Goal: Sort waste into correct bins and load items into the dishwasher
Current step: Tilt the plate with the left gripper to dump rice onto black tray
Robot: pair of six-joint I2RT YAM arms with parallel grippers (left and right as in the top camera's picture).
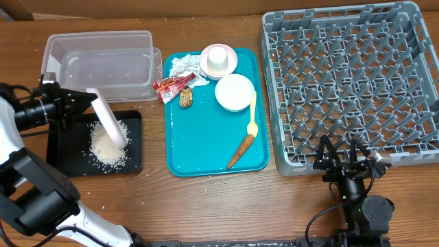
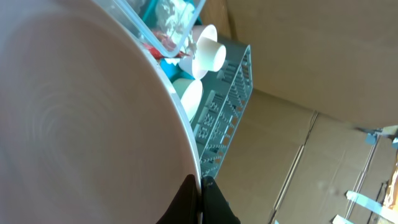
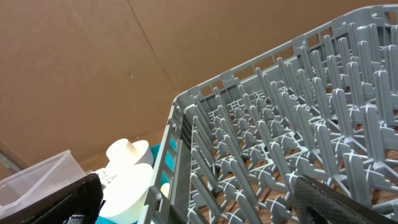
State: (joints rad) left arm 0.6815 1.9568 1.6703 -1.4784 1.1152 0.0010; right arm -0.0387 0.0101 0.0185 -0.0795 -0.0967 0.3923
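Observation:
My left gripper [image 1: 81, 101] is shut on the rim of the large white plate [image 1: 108, 122], which stands tilted on edge over the black tray [image 1: 67, 163]. A pile of white rice [image 1: 110, 147] lies in that tray. In the left wrist view the plate [image 2: 81, 124] fills the left side, and the gripper [image 2: 202, 186] pinches its edge. On the teal tray [image 1: 206, 137] lie a crumpled napkin [image 1: 184, 66], red wrapper [image 1: 171, 86], brown lump [image 1: 186, 98], carrot [image 1: 240, 151], yellow spoon [image 1: 252, 116], white bowl [image 1: 234, 92], and a cup [image 1: 218, 57] in the pink dish [image 1: 230, 63]. My right gripper [image 1: 341, 154] stands open at the grey rack's [image 1: 350, 82] front edge.
The clear tub [image 1: 103, 62] stands behind the black tray. A few rice grains lie on the wooden table beside the black tray. In the right wrist view the rack's pegs [image 3: 280, 143] fill the space between my fingers, with the bowl [image 3: 124, 186] at left.

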